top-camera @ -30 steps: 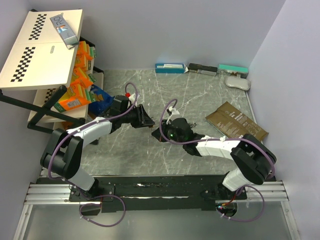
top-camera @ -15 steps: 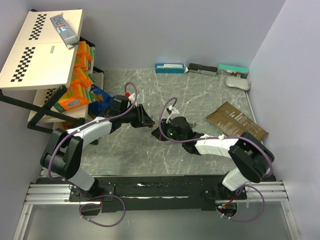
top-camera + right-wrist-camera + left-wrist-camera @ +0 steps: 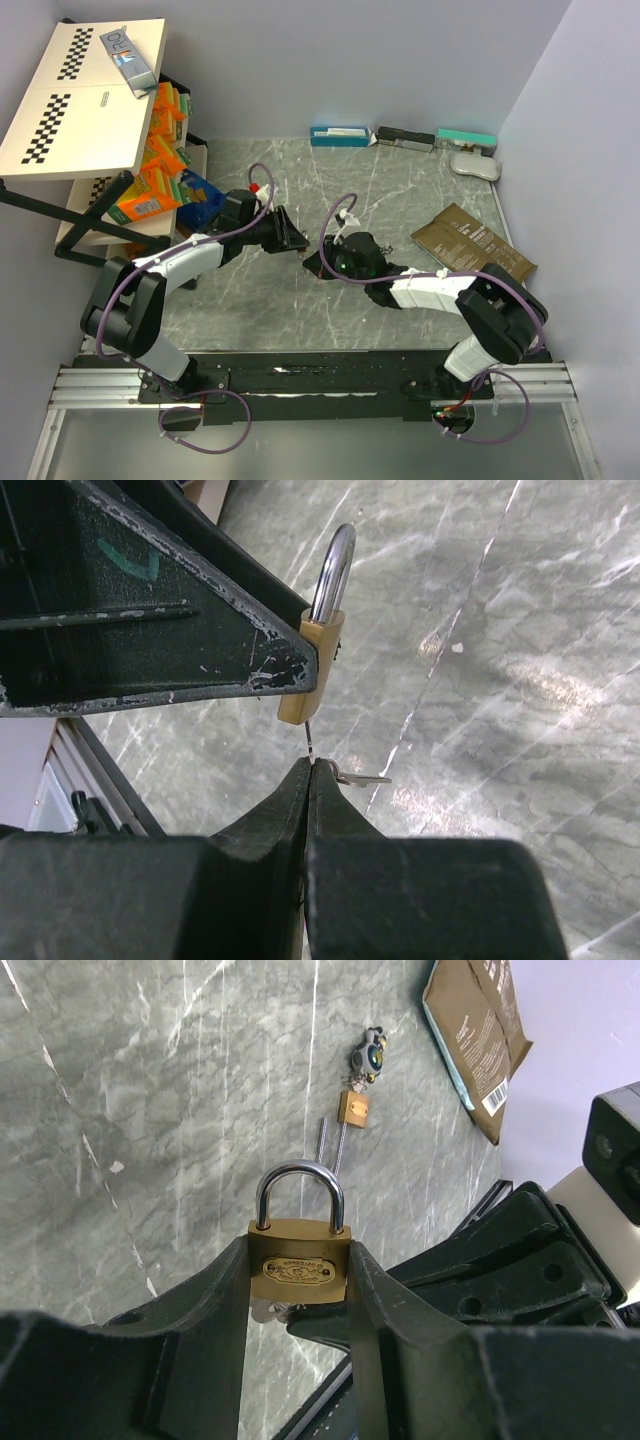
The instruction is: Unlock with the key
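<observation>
We see the left gripper (image 3: 299,1250) clamped on the brass padlock (image 3: 300,1268). One finger presses each narrow side of the body, and the steel shackle stands clear beyond the fingertips. Both legs of the shackle sit down in the body.

Directly under the padlock we find the right gripper (image 3: 310,768) with its two fingers pressed flat together. They pinch the key (image 3: 311,742), which from the right wrist shows only as a thin edge-on sliver. It runs from the fingertips straight up to the padlock's underside. A small metal piece (image 3: 360,777) juts sideways from the fingertips; we cannot tell whether it is another key or part of a ring.

From above, the two grippers meet tip to tip over the marbled table (image 3: 400,190), the left one just beyond the right.

Further out past the left gripper's fingertips, a second padlock (image 3: 353,1108) lies flat on the table. Its long shackle points back toward the gripper, and a small grey trinket lies just beyond it. Farther still, and off to one side, we see a brown packet (image 3: 470,1030) lying flat.
</observation>
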You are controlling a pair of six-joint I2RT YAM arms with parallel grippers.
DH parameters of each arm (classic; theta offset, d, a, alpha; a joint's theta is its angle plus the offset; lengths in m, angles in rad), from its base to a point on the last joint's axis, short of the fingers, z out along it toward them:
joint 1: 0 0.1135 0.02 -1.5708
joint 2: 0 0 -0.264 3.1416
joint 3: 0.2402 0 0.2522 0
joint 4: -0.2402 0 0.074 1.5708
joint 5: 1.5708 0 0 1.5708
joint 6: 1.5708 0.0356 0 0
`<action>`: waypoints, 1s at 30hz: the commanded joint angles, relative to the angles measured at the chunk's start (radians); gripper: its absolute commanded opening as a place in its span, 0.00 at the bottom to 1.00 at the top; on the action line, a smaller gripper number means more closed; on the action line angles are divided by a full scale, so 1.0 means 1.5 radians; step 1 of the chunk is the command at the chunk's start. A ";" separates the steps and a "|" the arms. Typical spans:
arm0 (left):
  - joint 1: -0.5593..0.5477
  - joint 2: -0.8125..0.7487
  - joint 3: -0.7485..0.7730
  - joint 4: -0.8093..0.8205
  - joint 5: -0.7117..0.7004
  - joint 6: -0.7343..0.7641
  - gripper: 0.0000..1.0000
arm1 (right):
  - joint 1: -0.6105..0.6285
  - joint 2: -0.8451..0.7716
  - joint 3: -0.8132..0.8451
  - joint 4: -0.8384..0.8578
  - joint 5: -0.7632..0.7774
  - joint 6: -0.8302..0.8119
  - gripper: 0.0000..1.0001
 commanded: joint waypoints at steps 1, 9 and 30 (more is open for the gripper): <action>0.000 -0.028 -0.014 0.034 0.010 -0.017 0.01 | -0.010 0.009 0.032 0.074 0.044 0.014 0.00; -0.001 -0.027 -0.029 0.048 -0.012 -0.031 0.01 | -0.007 0.019 0.058 0.094 0.090 0.020 0.00; -0.028 -0.003 -0.024 0.041 -0.044 -0.022 0.01 | -0.001 0.037 0.093 0.115 0.168 -0.025 0.00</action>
